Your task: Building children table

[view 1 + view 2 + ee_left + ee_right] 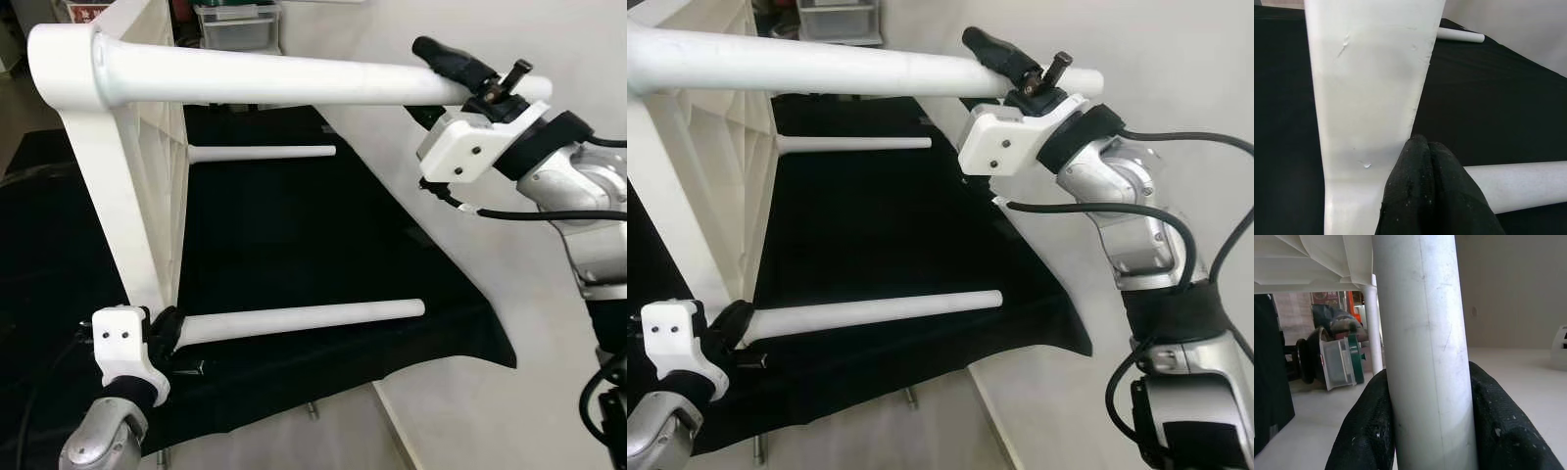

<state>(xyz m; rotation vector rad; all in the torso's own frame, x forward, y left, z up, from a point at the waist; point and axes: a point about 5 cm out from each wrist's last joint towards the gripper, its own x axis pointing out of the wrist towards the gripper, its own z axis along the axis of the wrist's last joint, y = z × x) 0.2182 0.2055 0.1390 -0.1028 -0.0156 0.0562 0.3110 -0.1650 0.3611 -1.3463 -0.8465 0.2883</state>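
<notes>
Lying on its side on a worktop [460, 323] draped in black cloth [294, 245], the white children's table [127, 147] had its top upright at the robot's left and its legs pointing right. Right pincer [470, 73] clamped around the upper leg [294, 83] near its free end, fingers [1366, 431] pressed on both sides. Left pincer [165, 333] sat at the base of the lower near leg [304, 318], its fingers [1435, 196] closed together against the table frame. Far leg [265, 153] lay just above the cloth.
</notes>
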